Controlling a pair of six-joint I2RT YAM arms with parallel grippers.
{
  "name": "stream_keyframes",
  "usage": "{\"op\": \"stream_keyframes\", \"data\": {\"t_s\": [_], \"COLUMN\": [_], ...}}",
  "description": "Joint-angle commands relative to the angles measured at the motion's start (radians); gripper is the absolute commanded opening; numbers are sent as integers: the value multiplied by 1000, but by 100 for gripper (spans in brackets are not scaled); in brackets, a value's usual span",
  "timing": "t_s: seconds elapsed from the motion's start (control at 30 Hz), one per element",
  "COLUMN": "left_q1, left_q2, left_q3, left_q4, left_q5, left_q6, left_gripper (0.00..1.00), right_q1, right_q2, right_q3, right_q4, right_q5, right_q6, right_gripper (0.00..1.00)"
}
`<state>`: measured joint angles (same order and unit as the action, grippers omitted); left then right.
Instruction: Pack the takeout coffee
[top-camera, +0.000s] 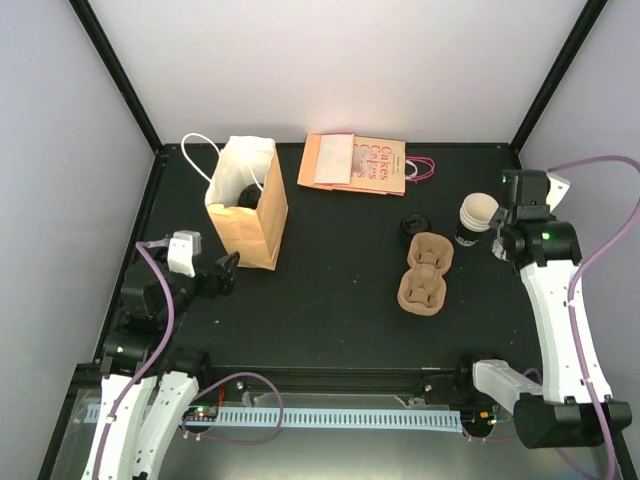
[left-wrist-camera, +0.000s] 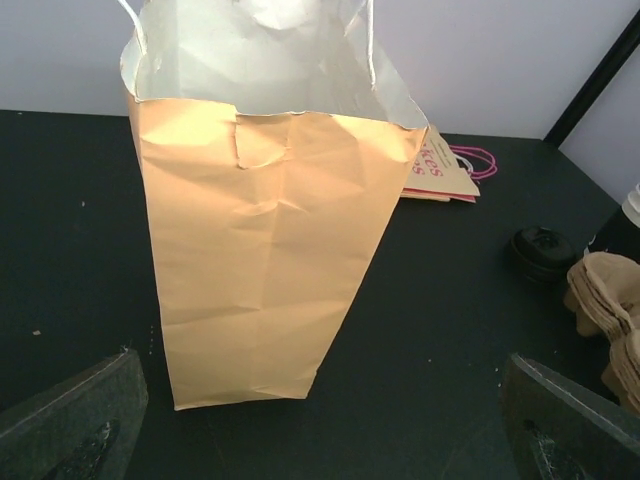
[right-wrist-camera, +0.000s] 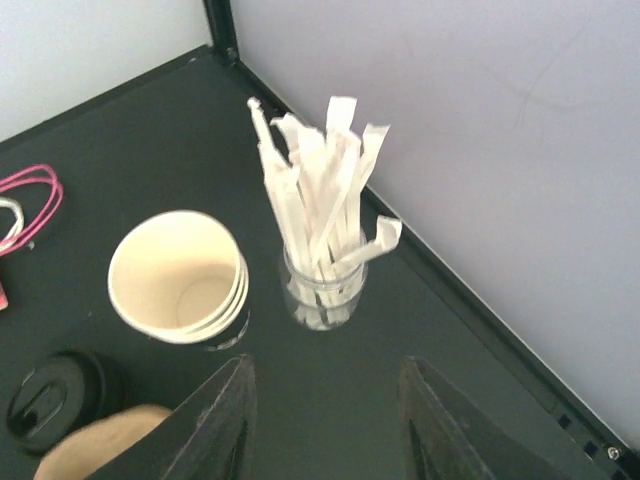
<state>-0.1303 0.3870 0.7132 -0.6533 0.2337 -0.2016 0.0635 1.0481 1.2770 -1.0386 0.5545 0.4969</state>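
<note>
Cup (top-camera: 476, 218) of black paper, cream-white inside, stands upright and uncovered at the right side of the dark surface (top-camera: 340, 310). Its round black lid (top-camera: 415, 224) lies apart from it on the surface, just beyond a brown pulp carrier (top-camera: 426, 272). Just beside the cup, near the wall, stands a glass jar of paper-wrapped straws (right-wrist-camera: 320, 215).

My right pincer (right-wrist-camera: 325, 420) hovers near the cup, fingers partly apart and holding nothing. In the wrist view it points more at the jar than at the cup. My left pincer (left-wrist-camera: 320, 440) is spread wide and empty. It faces the tall brown paper bag (top-camera: 247, 200), which stands open at the far left, well apart from the cup. Something dark shows in the bag's mouth; I cannot tell what.

I judge the step in hand to be taking a straw from the jar. To do it well, I should move forward until a straw sits between my fingers, clear of the cup. I should close gently, since paper crushes, and keep the jar upright. The lid is not yet on.
</note>
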Motion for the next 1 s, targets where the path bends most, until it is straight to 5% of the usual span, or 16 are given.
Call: {"op": "stream_keyframes", "data": {"t_s": [0.0,0.2,0.4,0.57,0.97], "left_q1": [-9,-27,-37,-50,-59], "left_q2": [-9,-12,-13,-14,-10], "left_q3": [-8,-18,-23,-23,-28], "left_q4": [52,55,54,53,55], "left_q5": [37,29,18,8,-7], "left_q6": [-13,-18,-22,-24,-27], "left_gripper": [99,99,99,99,99], "right_q1": [-58,-69,-264,-284,-284], "right_q2": [101,176,117,96,-13], "right_q3": [64,92,-2,-31,-306], "right_q4": [39,32,99,128,509], "right_q5": [2,24,-139,-103,-140], "right_q6": [21,95,85,28,-170], "right_gripper": [41,40,40,41,51]}}
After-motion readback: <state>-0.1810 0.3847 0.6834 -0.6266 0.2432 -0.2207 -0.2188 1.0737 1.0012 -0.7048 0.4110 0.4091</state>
